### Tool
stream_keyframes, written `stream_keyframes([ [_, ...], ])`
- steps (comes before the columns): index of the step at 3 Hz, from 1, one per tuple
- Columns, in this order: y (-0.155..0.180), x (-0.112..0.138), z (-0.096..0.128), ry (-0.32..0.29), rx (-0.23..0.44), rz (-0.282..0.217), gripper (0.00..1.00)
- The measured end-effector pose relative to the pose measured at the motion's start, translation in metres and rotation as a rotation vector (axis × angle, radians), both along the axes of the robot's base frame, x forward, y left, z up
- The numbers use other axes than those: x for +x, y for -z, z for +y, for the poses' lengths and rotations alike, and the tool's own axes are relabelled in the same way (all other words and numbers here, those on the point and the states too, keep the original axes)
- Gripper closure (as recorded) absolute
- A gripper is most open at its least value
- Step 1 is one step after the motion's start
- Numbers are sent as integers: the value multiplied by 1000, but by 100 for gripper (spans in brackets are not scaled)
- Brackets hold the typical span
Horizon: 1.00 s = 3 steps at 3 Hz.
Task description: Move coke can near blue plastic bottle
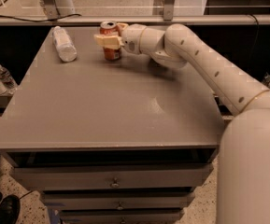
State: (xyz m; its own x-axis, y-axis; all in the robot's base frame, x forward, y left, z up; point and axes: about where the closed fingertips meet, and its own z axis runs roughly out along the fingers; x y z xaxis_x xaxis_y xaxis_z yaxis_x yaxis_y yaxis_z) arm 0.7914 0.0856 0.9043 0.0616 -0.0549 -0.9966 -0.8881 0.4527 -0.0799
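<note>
gripper (109, 40) far side of table (102, 111) | jaws clamped on can (111, 54) — gripped mid-body, upright, so it won't tip | bottle (64, 44) lies on its side, left — can near it; release seems due

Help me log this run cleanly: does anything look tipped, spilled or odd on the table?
Only the blue plastic bottle: it lies on its side near the far left corner of the table. The coke can is upright, gripped by the hand near the far edge, apart from the bottle. No spill shows.
</note>
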Motion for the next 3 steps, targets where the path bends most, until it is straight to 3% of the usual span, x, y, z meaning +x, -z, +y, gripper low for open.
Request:
stream_keyframes([
  [2,-7,27,75,-82,-30,44,100],
  [3,-13,28,90,-99,-26,49,100],
])
